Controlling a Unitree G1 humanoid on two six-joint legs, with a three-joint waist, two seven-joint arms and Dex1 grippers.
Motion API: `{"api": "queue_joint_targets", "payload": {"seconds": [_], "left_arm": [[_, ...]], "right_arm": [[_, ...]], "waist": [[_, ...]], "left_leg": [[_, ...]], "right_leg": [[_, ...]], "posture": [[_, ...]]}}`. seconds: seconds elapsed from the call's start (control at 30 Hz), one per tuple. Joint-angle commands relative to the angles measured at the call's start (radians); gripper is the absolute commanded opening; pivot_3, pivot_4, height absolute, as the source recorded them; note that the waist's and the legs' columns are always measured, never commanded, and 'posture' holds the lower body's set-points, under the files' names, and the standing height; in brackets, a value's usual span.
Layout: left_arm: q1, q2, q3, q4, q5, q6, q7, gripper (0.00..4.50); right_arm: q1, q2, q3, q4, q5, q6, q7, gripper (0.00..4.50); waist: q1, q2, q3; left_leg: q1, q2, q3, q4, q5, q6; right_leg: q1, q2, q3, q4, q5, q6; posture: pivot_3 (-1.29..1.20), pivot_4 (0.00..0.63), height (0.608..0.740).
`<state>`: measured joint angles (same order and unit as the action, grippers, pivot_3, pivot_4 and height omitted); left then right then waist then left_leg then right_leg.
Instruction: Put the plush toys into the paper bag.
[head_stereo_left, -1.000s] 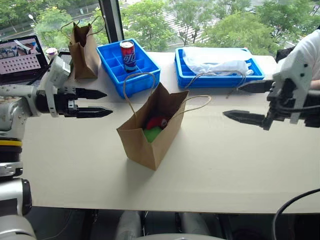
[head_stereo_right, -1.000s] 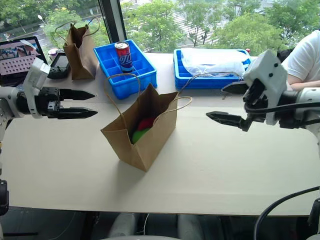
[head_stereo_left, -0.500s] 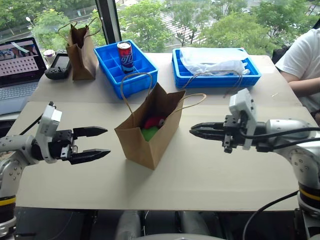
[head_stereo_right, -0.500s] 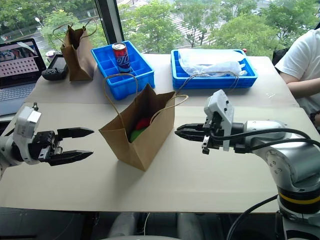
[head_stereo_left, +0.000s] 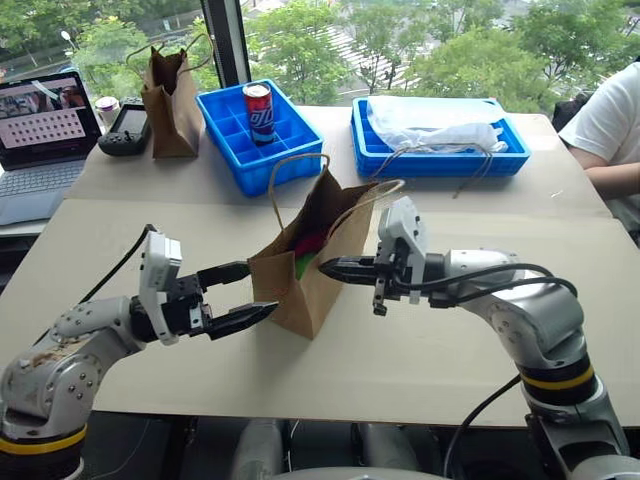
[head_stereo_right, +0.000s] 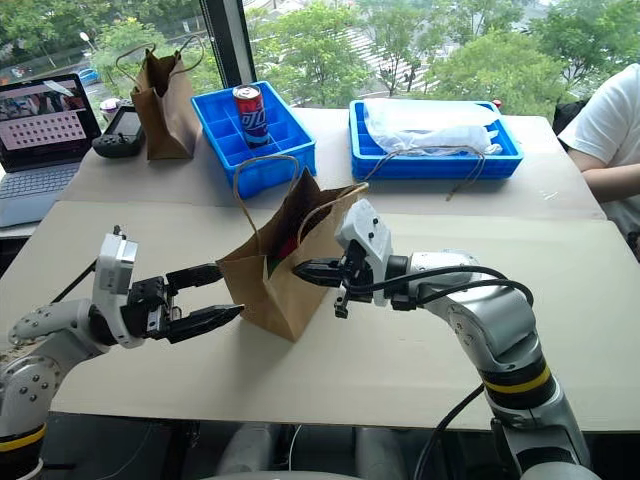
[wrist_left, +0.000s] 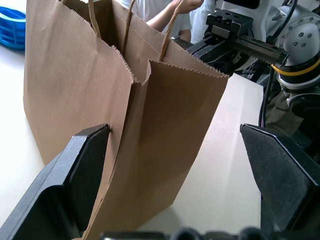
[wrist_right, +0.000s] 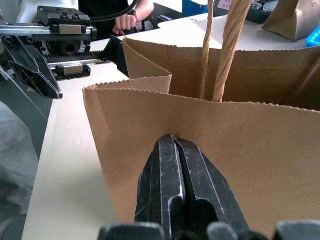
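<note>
Left tool (head_stereo_left: 243, 297) wide beside the paper bag (head_stereo_left: 305, 265); right tool (head_stereo_left: 330, 268) closed against its side, likely steadying; plush toys (head_stereo_left: 310, 254) inside.

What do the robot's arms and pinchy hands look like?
The arms are smooth silver-grey tubes with black joints and a yellow band near each elbow. Black cables loop along them. The left gripper and the right gripper each have two pointed black fingers on a white, boxy wrist block.

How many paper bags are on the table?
2. The big light-brown paper bag stands in the middle of the table, between the robot's two arms. A narrower, darker brown bag stands at the far left, beside the blue tray with the can.
</note>
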<state>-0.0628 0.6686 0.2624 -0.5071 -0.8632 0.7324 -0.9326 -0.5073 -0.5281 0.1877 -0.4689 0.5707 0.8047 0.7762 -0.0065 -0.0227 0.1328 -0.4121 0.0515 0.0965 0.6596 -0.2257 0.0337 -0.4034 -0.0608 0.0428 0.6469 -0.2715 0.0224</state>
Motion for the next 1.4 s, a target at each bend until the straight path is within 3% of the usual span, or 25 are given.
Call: {"api": "queue_joint_targets", "payload": {"seconds": [0.03, 0.6, 0.7, 1.07, 1.23, 1.4], "left_arm": [[-0.035, -0.02, -0.051, -0.039, 0.017, -0.027, 0.046, 4.5], [-0.064, -0.078, -0.188, -0.06, 0.072, -0.019, 0.195, 4.5], [-0.075, -0.098, -0.186, -0.043, 0.091, -0.016, 0.244, 3.81], [-0.087, -0.08, -0.176, -0.055, 0.079, 0.003, 0.276, 0.02], [-0.118, -0.012, -0.144, -0.035, 0.069, -0.009, 0.21, 0.02], [-0.235, 0.072, -0.156, 0.079, 0.115, -0.074, 0.055, 0.02]], "right_arm": [[-0.026, 0.026, 0.011, 0.001, -0.018, -0.046, -0.004, 0.02], [-0.025, 0.108, 0.031, 0.044, -0.071, -0.062, -0.046, 0.02], [-0.01, 0.108, 0.031, 0.047, -0.084, -0.073, -0.05, 0.0], [0.033, 0.101, 0.023, 0.046, -0.112, -0.101, -0.046, 0.0], [0.046, 0.056, -0.018, 0.017, -0.1, -0.088, -0.026, 0.0], [0.111, -0.167, -0.167, -0.079, -0.022, 0.029, 0.048, 0.0]], "waist": [[-0.002, 0.0, 0.0], [-0.006, 0.0, 0.0], [-0.006, 0.0, 0.0], [-0.006, 0.0, 0.0], [-0.006, 0.0, 0.0], [0.009, 0.0, 0.0]], "left_leg": [[0.0, 0.0, 0.0, 0.0, 0.0, 0.0], [0.0, 0.0, 0.0, 0.0, 0.0, 0.0], [0.0, 0.0, 0.0, 0.0, 0.0, 0.0], [0.0, 0.0, 0.0, 0.0, 0.0, 0.0], [0.0, 0.0, 0.0, 0.0, 0.0, 0.0], [-0.001, -0.001, 0.0, 0.0, 0.0, 0.0]], "right_leg": [[0.0, 0.0, 0.0, 0.0, 0.0, 0.0], [0.0, 0.0, 0.0, 0.0, 0.0, 0.0], [0.0, 0.0, 0.0, 0.0, 0.0, 0.0], [0.0, 0.0, 0.0, 0.0, 0.0, 0.0], [0.0, 0.0, 0.0, 0.0, 0.0, 0.0], [0.0, 0.0, -0.001, -0.002, 0.0, 0.0]], "posture": [[0.0, 0.15, 0.724], [0.0, 0.15, 0.724], [0.0, 0.15, 0.724], [0.0, 0.15, 0.724], [0.0, 0.15, 0.724], [0.0, 0.15, 0.724]]}}
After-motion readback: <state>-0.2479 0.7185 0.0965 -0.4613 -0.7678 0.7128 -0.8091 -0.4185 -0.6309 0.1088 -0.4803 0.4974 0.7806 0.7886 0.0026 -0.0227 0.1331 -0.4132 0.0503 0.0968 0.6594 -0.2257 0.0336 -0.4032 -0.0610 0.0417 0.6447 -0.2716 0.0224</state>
